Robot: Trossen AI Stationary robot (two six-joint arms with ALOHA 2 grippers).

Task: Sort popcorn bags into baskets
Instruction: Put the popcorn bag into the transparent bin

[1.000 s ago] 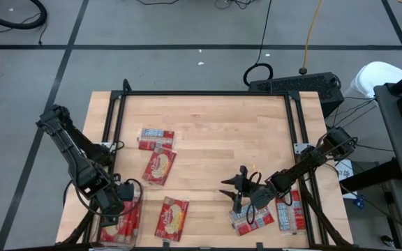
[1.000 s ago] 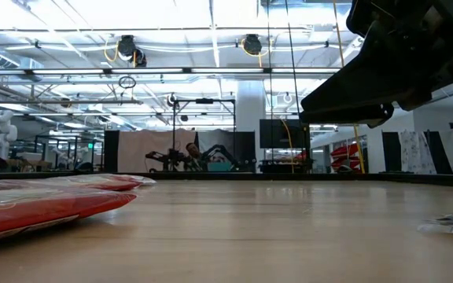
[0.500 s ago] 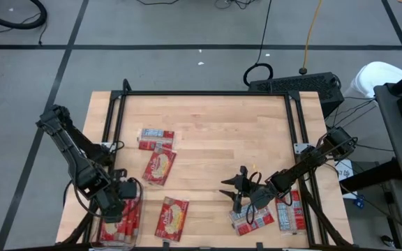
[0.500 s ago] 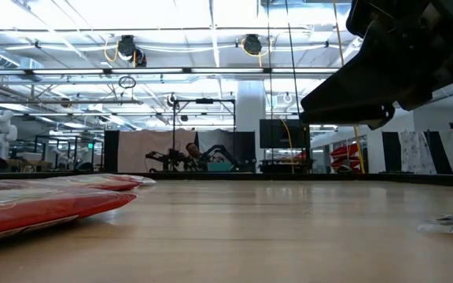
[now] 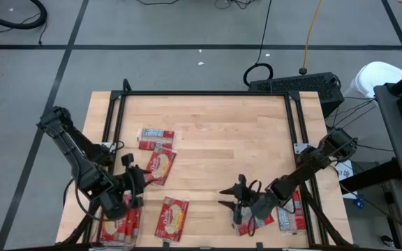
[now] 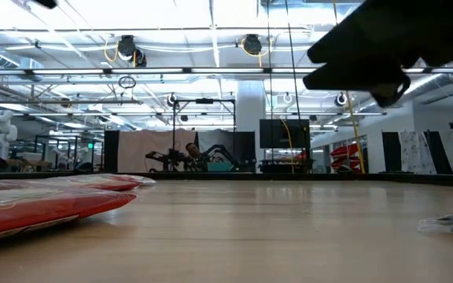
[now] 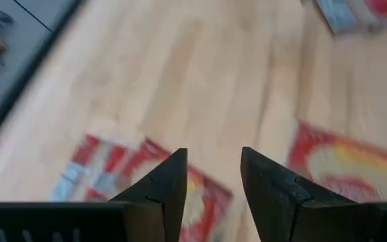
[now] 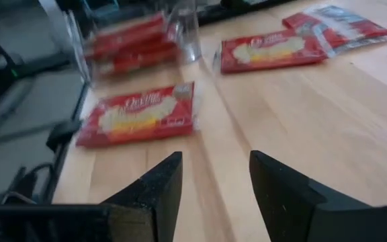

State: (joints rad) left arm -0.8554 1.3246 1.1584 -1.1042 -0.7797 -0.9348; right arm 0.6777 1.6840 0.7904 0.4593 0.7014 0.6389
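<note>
Over the wooden table [image 5: 208,132] the left gripper [image 5: 132,183] hangs high by the loose bag left of the middle, behind the clear basket [image 5: 121,224] that sits at the front left corner with red popcorn bags [image 5: 125,224] inside; its fingers [image 7: 163,191] stand apart with nothing between them. The right gripper [image 5: 234,202] hovers near the front edge toward the right, fingers [image 8: 154,188] parted and empty, just beside two bags [image 5: 285,216] lying label-up at the front right corner; three more bags lie loose, one [image 5: 172,217] at the front edge, one [image 5: 159,166] left of the middle and one [image 5: 155,138] label-up just behind it.
</note>
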